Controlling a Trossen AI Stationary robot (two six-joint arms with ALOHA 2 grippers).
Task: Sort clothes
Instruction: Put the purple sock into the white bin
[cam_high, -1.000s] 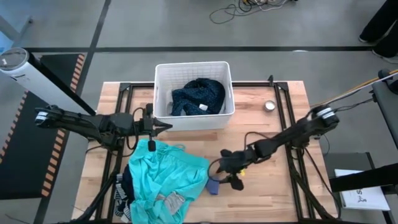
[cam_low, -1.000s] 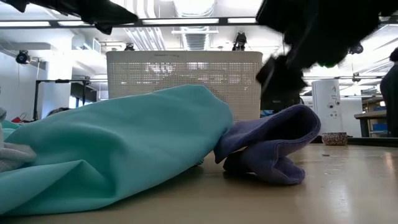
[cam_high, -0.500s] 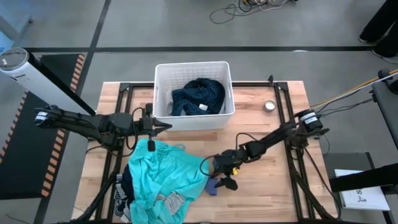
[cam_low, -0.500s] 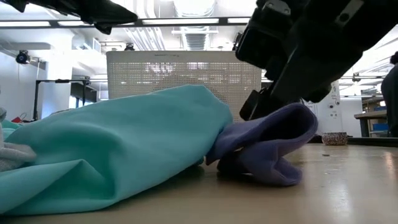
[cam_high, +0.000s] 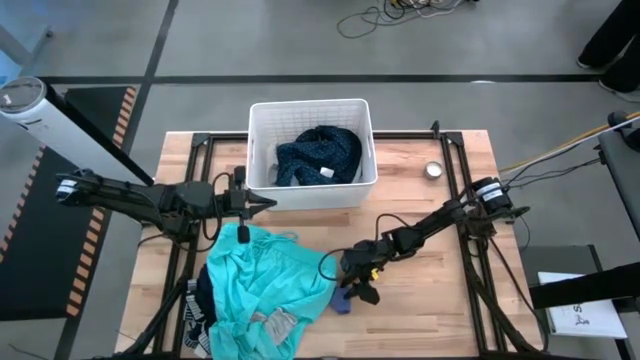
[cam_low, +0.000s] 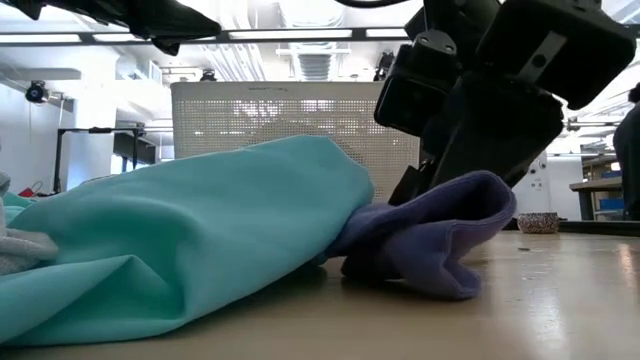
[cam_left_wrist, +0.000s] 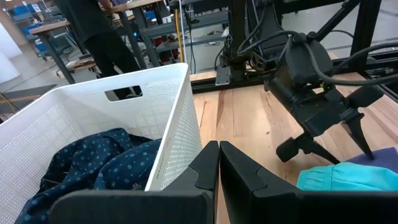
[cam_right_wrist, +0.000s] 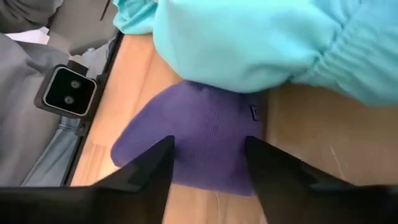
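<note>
A large turquoise garment (cam_high: 265, 285) lies bunched at the table's near left. A small grey piece (cam_high: 280, 325) lies on its near edge, and a navy garment (cam_high: 197, 308) shows under its left side. A dark blue dotted garment (cam_high: 318, 155) lies in the white bin (cam_high: 310, 192). A small purple cloth (cam_high: 342, 301) lies on the table against the turquoise garment's right edge. My right gripper (cam_high: 356, 287) is open right over the purple cloth (cam_right_wrist: 205, 143). My left gripper (cam_high: 268, 203) is shut and empty beside the bin's near wall. My right gripper comes at the purple cloth from above, slanting in from the table's right, with its open fingers (cam_right_wrist: 146, 177) on either side of the cloth's middle. In the low view one finger (cam_low: 408, 185) stands behind the cloth's raised fold (cam_low: 470, 195). I cannot tell whether the fingers touch it.
A small metal cup (cam_high: 433, 170) stands at the table's far right. The white bin stands at the far middle. Bare wood (cam_high: 430, 300) lies to the right of the purple cloth. A person (cam_left_wrist: 93, 25) stands in the room beyond the table.
My right gripper has gone down and toward the table's left, onto the purple cloth, closing partway. The cloth's lower edge has spread a little toward the turquoise garment, while its raised fold has stayed in place.
</note>
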